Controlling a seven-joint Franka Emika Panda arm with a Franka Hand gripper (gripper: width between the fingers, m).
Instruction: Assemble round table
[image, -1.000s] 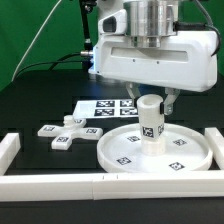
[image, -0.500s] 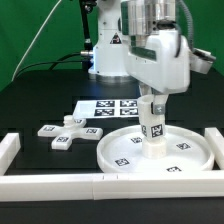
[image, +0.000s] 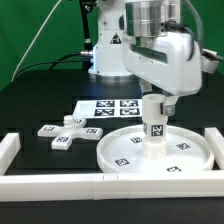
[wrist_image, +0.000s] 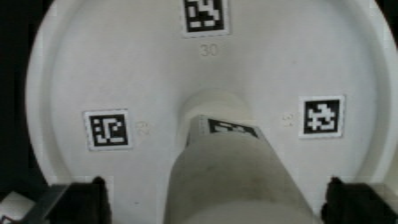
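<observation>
Since a second ago, the gripper (image: 152, 102) is found turned, its jaws spread and released from the leg (image: 152, 128); leg is left upright at the centre of the round top (image: 120, 152), seemingly for regripping while screwing; cross base (image: 62, 134) is kept aside.

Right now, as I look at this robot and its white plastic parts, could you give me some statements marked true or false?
1. The short white cylinder leg stands upright on the large round white disc top. True.
2. The white cross-shaped base sits on top of the leg. False: it lies on the black table, apart from the disc.
3. The gripper is open, its jaws either side of the leg. True.
4. The marker board rests on the disc. False: it lies on the table behind it.
</observation>
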